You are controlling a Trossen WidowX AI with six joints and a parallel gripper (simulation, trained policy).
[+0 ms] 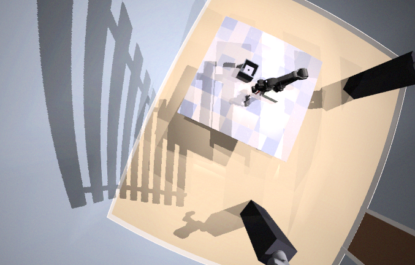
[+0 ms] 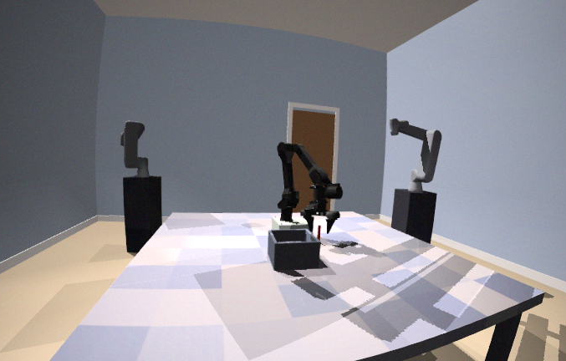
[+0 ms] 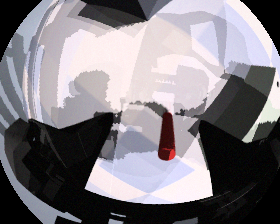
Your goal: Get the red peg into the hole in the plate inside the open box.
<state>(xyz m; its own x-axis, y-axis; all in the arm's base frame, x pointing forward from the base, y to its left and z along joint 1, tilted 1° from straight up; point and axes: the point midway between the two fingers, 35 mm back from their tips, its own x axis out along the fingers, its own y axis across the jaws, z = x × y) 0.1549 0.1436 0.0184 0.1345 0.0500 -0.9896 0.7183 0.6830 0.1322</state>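
The red peg point(image 1: 257, 92) point(image 2: 319, 232) point(image 3: 166, 137) stands upright on the table beside the box. My gripper point(image 2: 319, 226) point(image 3: 158, 121) is open and points down over the peg. In the wrist view the peg shows in the gap between the fingers, nearer the right one, touching neither. The open dark box point(image 1: 244, 77) point(image 2: 297, 256) stands on the table, apart from the gripper. Its pale bottom plate point(image 1: 251, 72) shows a small dark hole point(image 1: 248, 69) in the top view. The box walls hide the plate in the exterior view.
The pale arm base point(image 1: 270, 98) point(image 2: 283, 223) is close to the peg, behind the box in the exterior view. The checkered table point(image 1: 222, 113) point(image 2: 176, 309) carries many shadows. Two other arms stand on black pedestals point(image 2: 141, 215) point(image 2: 412, 215) off the table.
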